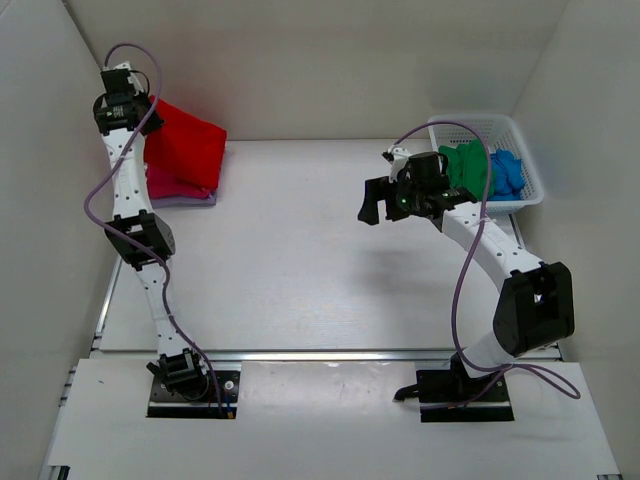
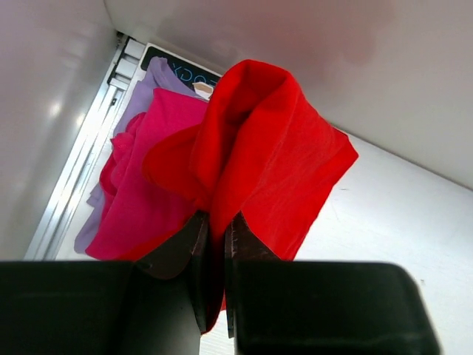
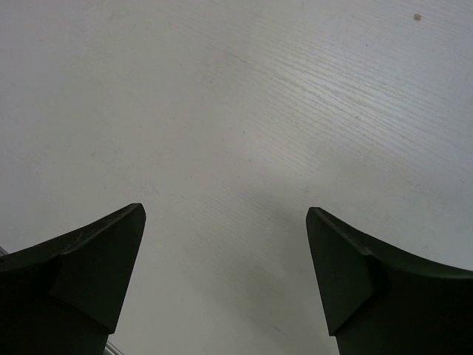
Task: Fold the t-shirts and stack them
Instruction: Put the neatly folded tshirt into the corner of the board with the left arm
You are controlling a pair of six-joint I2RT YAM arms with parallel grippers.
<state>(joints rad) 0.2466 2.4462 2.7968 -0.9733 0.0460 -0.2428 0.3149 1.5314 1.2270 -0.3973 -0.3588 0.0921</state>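
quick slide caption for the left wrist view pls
Left claw shut on the red t-shirt, with the magenta t-shirt lying under it on the lavender one.

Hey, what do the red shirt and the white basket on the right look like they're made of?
The red t-shirt looks like soft, matte cloth, probably a cotton-like knit: it bunches and drapes in loose folds with no shine. The white basket looks like rigid moulded plastic with a smooth finish, judging by its regular open mesh walls and straight rim. Which plastic can't be told.
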